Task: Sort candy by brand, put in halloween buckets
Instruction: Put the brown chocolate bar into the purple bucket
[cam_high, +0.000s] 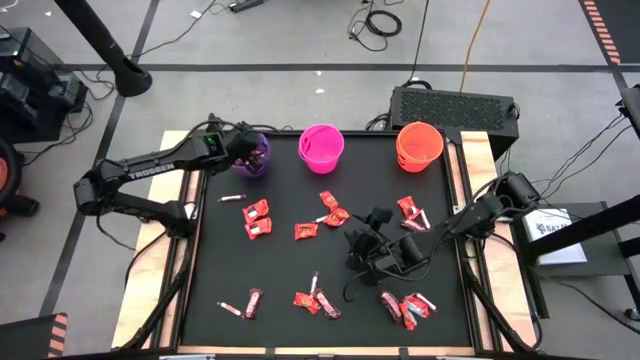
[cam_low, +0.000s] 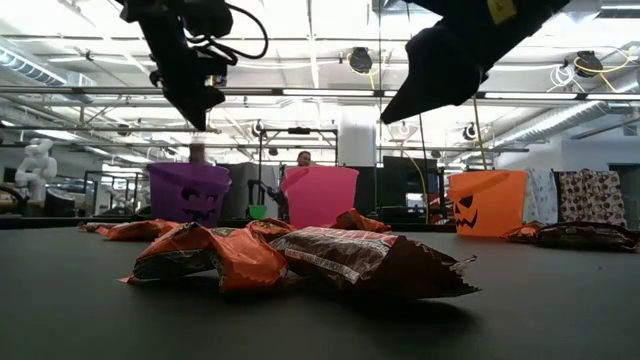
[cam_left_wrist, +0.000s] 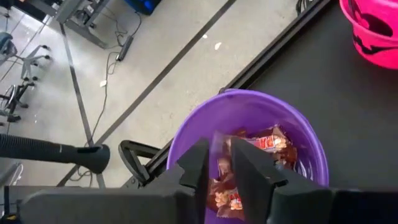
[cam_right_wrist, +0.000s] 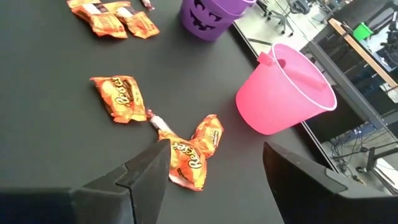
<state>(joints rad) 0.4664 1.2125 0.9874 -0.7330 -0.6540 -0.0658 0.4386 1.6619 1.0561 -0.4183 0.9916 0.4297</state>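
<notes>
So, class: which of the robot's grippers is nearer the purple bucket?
Left. The left gripper hangs directly over the purple bucket, while the right gripper is out over mid-table, nearer the scattered candy.

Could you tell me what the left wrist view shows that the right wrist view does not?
Only the left wrist view looks down into the purple bucket, where dark wrapped candy lies, with the left gripper above the opening, fingers slightly apart. Only the right wrist view shows orange-wrapped candy loose on the black table, and the right gripper open above a piece. Both show the purple bucket and the pink bucket.
</notes>
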